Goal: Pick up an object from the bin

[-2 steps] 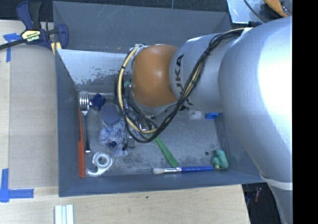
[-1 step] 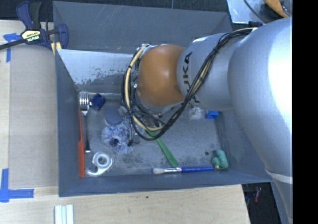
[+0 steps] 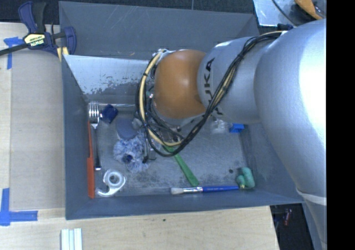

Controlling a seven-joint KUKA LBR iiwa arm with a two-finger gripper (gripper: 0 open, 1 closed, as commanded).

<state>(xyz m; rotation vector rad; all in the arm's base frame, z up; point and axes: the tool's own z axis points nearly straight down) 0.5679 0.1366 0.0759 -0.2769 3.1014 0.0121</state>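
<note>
1. Here is the thing nearest the action: a crumpled blue-and-white bundle on the bin's floor, left of centre. What it is made of is hard to make out.
2. The gripper hangs at the bundle's right edge, mostly buried under the orange wrist cover and a tangle of cables (just a dark bit pokes out below). I cannot tell whether it is open or closed, nor whether it touches the bundle.
3. Just above the bundle sit a grey-blue rounded piece and a dark blue piece. Neither shape is clear.
4. Along the left wall lies a metal fork beside a separate orange tool, tines toward the far wall.
5. Below the bundle, near the fork's handle, is a silvery tape roll.
6. A green stick slants out from under the cables, its upper end hidden.
7. A blue-handled paintbrush lies along the near wall, and a green lump sits at its right end.
8. A small blue block peeks out beside the arm, partly cut off by it.
</note>
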